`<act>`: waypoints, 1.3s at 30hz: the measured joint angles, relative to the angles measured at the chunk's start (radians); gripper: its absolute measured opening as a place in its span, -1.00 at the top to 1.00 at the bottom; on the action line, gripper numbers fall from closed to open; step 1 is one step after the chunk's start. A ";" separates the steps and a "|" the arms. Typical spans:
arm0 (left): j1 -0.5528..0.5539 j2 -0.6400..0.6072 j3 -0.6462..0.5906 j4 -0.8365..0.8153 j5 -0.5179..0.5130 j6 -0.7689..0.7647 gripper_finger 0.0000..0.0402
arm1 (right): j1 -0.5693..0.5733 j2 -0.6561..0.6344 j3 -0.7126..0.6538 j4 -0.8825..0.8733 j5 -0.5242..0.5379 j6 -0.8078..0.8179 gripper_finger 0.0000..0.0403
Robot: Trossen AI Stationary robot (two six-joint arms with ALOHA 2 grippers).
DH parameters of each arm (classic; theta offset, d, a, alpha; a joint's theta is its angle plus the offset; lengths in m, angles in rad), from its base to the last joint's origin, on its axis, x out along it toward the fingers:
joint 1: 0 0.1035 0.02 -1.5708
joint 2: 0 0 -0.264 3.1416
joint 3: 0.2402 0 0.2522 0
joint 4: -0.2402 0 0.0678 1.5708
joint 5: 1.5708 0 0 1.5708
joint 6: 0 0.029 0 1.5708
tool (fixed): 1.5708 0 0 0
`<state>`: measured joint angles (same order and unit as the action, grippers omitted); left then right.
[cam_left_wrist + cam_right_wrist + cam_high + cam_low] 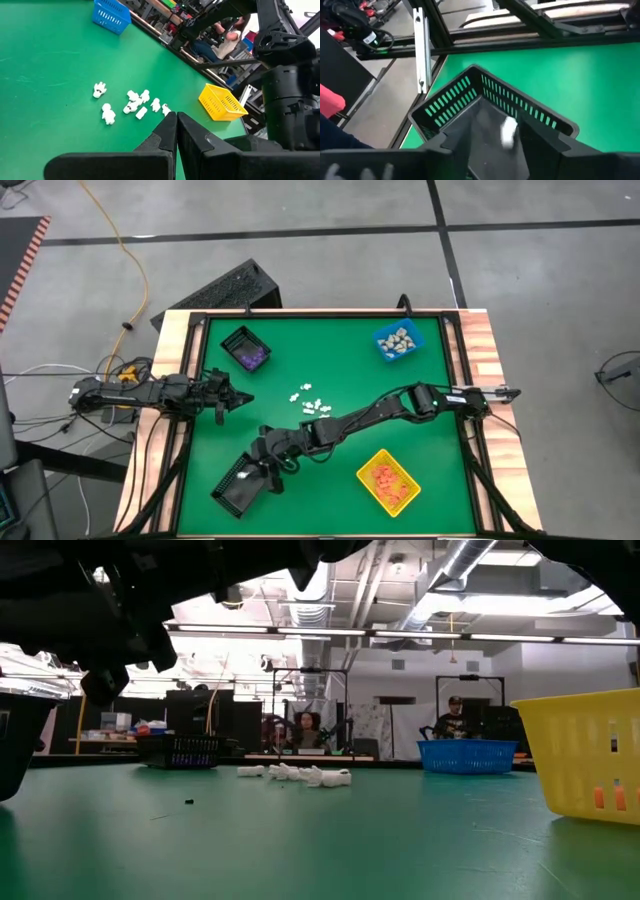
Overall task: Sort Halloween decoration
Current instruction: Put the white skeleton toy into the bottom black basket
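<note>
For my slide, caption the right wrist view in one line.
Right gripper hangs open over the black bin with a white decoration below its fingers.

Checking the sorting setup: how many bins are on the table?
4: black bin far left holding purple pieces, blue bin far right, yellow bin near right, second black bin near left under the right claw.

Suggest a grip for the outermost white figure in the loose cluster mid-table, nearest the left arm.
A judgement: take that white figure across its narrow middle, coming straight down from above. It lies flat on the green table, apart from the other white figures, leaving finger room on both sides.
</note>
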<state>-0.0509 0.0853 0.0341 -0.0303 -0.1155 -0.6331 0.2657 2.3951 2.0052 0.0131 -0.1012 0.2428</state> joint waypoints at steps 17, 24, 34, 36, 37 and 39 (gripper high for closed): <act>0.000 -0.001 0.000 0.000 0.003 -0.069 1.00 | -0.159 -0.247 0.000 -0.636 0.075 -0.076 0.09; 0.000 -0.001 0.000 0.002 0.004 -0.084 1.00 | -0.227 -0.391 -0.002 -0.872 0.072 -0.184 0.09; 0.000 -0.003 -0.001 0.013 0.005 -0.048 1.00 | -0.318 -0.658 -0.227 -0.810 0.071 -0.186 0.09; 0.000 -0.003 -0.001 0.013 0.006 -0.042 1.00 | -0.328 -0.712 -0.308 -0.739 0.066 -0.180 0.09; 0.000 -0.003 -0.001 0.013 0.006 -0.043 1.00 | -0.330 -0.742 -0.356 -0.699 0.064 -0.180 0.09; 0.000 -0.003 -0.001 0.015 0.005 -0.045 1.00 | -0.334 -0.786 -0.451 -0.610 0.063 -0.170 0.09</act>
<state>-0.0509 0.0826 0.0330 -0.0155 -0.1101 -0.6785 -0.0682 1.6091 1.5539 -0.5970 -0.0378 0.0726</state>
